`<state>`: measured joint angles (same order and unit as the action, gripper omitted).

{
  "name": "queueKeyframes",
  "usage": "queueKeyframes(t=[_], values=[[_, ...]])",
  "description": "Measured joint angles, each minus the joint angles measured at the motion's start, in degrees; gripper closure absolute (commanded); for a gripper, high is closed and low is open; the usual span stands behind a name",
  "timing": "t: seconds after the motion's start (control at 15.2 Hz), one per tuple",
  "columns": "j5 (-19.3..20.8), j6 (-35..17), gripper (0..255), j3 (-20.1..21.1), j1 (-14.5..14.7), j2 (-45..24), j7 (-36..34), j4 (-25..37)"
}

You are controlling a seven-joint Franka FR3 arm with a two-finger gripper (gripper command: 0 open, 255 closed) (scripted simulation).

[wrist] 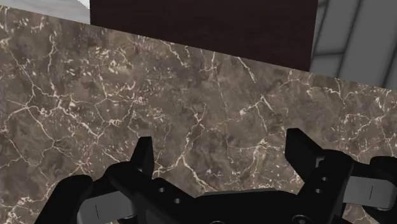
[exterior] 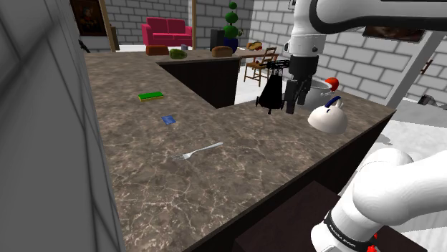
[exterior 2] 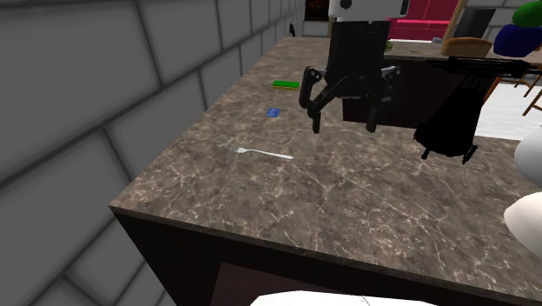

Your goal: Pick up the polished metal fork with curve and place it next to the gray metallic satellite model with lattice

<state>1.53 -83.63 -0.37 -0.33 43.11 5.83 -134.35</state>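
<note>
Where everything rests, table (exterior: 215, 179): brown veined marble, near end cut off.
Satellite model (exterior 2: 452, 117): black, lattice hard to make out; arm overlaps it in the shoulder view.
Kettle (exterior: 327, 116): white, near the satellite model.
End effector (exterior 2: 344, 126): fingers (wrist: 143, 153) apart, empty, above the table.
Fork (exterior: 197, 151): silvery, flat on the table, well apart from the satellite model; curve unclear.

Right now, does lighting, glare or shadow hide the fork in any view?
No. Shoulder view: fork reads bright on the dark marble counter, no glare or shadow over it. Second exterior view: dimmer overall, fork pale and distinct, no gripper shadow visible on it. Wrist view: counter evenly lit; black fingers show little surface detail.
</note>
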Motion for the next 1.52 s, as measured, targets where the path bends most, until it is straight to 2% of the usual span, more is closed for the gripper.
queueKeyframes(t=[0.2,0.86,1.52], values=[[0.14,-2.32,0,-0.32,0.73,-1.93,1.75,-0.13],[-0.44,-19.97,0,-1.03,6.61,-17.78,15.07,0.65],[-2.48,-32.82,0,0.73,12.02,-35.32,28.07,8.05]])
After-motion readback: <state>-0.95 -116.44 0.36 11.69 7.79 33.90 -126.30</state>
